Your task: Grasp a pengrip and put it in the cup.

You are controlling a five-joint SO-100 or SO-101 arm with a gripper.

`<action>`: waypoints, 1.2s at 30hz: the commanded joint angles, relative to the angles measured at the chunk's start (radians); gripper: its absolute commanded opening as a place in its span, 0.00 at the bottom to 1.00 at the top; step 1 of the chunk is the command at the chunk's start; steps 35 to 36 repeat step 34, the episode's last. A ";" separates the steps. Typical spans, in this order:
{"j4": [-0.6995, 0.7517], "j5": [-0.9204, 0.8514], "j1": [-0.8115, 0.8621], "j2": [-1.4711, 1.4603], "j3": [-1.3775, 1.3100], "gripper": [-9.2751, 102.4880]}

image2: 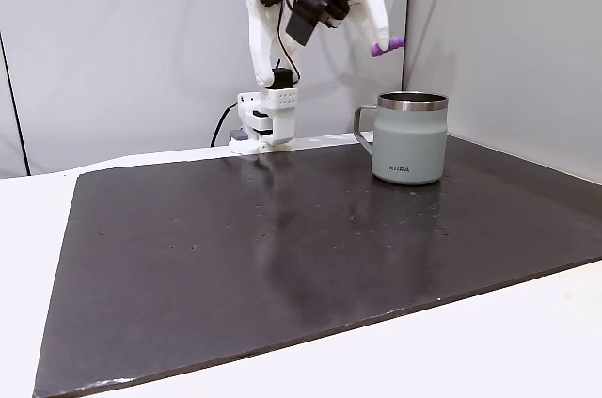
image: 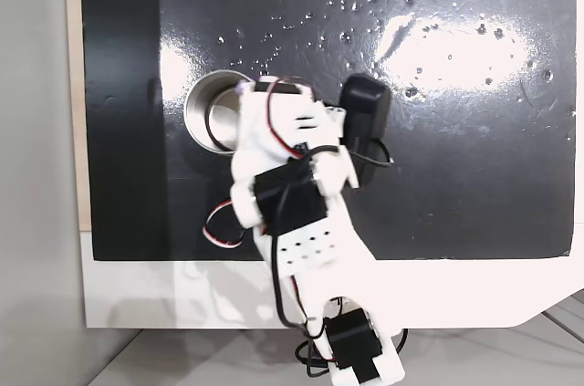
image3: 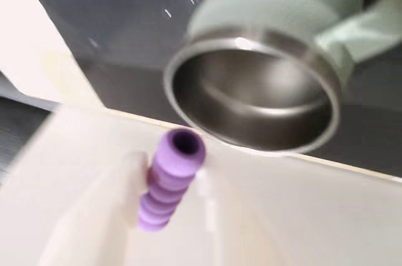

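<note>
The purple ribbed pengrip hangs in the air, pinched between the white fingers of my gripper, which is shut on it. It is above and slightly left of the pale grey cup, clear of the metal rim. In the wrist view the pengrip points toward the cup's open mouth, which shows a shiny metal inside. From above, the arm covers the right part of the cup, and the gripper tip sits at the cup's upper right rim with a speck of purple showing.
A black mat covers the table, with white table surface around it. The arm's base stands at the mat's far edge, left of the cup in that fixed view. Walls stand close behind.
</note>
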 commanded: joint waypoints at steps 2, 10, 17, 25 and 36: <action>-0.015 -0.061 -0.133 -0.040 -0.071 0.08; -0.017 -0.117 -0.213 -0.133 -0.078 0.08; -0.017 -0.114 -0.215 -0.118 -0.066 0.09; -0.008 -0.035 -0.178 -0.101 -0.067 0.27; -0.011 -0.034 -0.169 -0.103 -0.055 0.27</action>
